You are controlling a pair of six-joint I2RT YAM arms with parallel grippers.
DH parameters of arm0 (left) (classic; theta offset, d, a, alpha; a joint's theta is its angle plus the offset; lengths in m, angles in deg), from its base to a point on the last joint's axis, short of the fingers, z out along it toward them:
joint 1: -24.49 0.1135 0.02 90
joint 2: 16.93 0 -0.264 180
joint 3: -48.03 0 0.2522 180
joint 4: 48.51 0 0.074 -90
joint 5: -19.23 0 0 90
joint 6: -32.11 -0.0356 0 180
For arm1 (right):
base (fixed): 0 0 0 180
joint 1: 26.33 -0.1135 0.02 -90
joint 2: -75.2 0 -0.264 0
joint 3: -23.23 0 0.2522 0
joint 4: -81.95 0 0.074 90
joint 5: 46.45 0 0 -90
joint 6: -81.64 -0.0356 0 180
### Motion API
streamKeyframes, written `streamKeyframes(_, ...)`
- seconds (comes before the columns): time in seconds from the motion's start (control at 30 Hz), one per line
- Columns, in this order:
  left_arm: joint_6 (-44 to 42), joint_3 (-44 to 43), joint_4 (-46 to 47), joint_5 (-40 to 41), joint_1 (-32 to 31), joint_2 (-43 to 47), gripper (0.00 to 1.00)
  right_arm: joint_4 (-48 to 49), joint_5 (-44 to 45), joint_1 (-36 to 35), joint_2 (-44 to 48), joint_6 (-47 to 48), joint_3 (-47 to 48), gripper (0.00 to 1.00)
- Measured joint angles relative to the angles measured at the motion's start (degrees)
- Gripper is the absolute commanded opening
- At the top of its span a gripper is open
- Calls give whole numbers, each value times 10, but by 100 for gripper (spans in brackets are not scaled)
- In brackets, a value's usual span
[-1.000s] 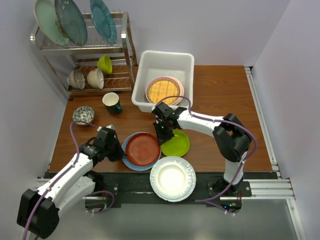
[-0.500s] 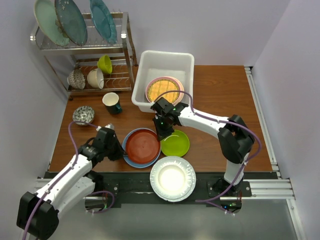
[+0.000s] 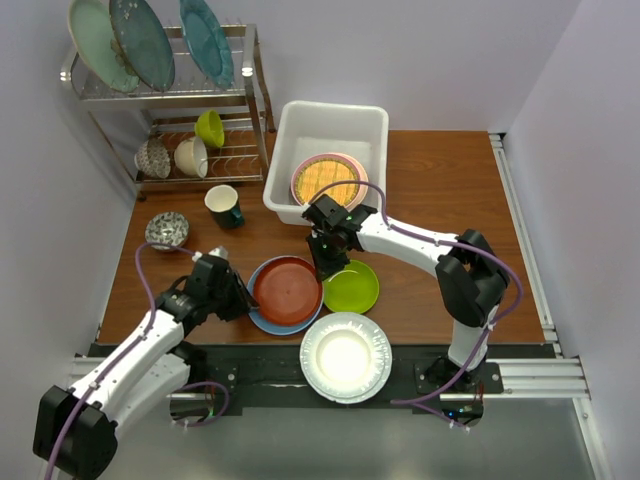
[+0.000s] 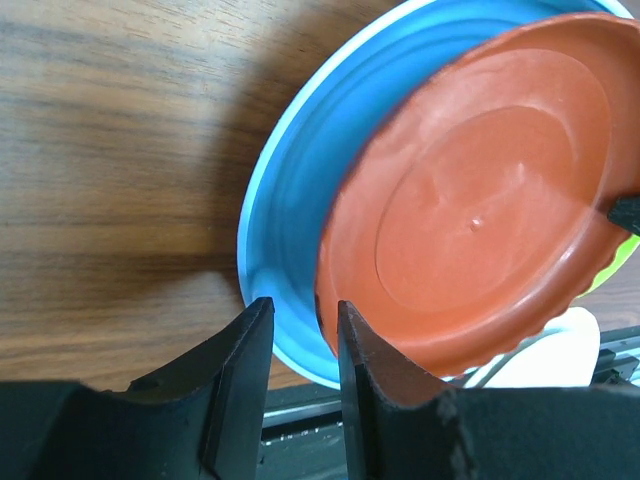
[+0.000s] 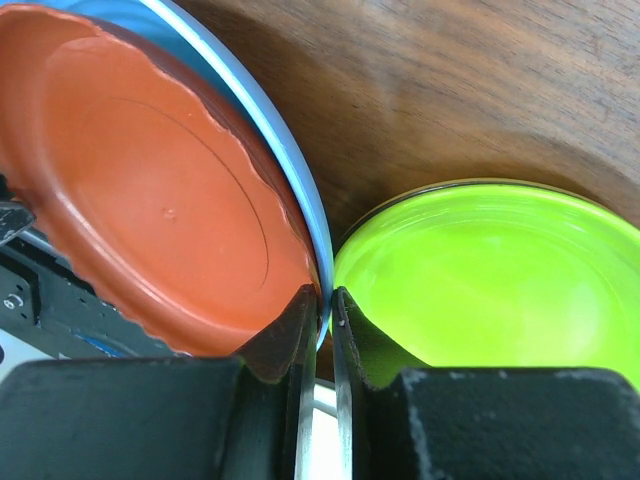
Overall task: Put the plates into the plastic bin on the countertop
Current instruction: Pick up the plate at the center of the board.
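Note:
A rust red plate (image 3: 287,291) lies on a blue plate (image 3: 262,318) on the countertop (image 3: 440,190). My right gripper (image 3: 324,270) is shut on the blue plate's right rim (image 5: 305,215), its inner finger against the red plate (image 5: 150,180). A lime green plate (image 3: 352,287) lies just right of it. My left gripper (image 3: 243,300) is open, its fingers straddling the red plate's left rim (image 4: 290,200) over the blue plate. A white fluted plate (image 3: 346,356) sits at the near edge. The plastic bin (image 3: 325,125) holds a gold plate (image 3: 326,180) on a pink one.
A wire dish rack (image 3: 170,100) at the back left holds three large teal plates, bowls and a lime cup. A dark mug (image 3: 224,205) and a patterned bowl (image 3: 166,230) stand on the wood left of the bin. Walls close in on both sides.
My left gripper has opened at the blue plate's left rim. My right arm has shifted slightly, and the red plate has slid a little toward the far right on the blue plate.

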Motion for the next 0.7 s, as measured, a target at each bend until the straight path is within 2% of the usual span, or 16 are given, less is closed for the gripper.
streamKeyframes(0.27, 10, 16, 50, -9, -1, -53, 36, 3, -4, 0, 0, 0, -3, 11)
streamKeyframes(0.33, 10, 19, 64, -11, -2, -62, 33, 5, -5, 0, 0, 0, -8, 11)
streamKeyframes(0.47, 18, 26, 89, -16, -4, -69, 0, 7, -7, 0, 0, 0, -16, 12)
streamKeyframes(0.53, 22, 27, 99, -18, -4, -75, 0, 7, -7, 0, 0, 0, -17, 16)
streamKeyframes(0.6, 20, 27, 103, -17, -5, -78, 0, 9, -8, 0, 2, 0, -19, 37)
streamKeyframes(0.67, 21, 27, 103, -16, -6, -76, 0, 10, -13, 0, 8, 0, -22, 53)
streamKeyframes(0.7, 20, 27, 103, -16, -7, -75, 0, 10, -17, 0, 12, 2, -24, 57)
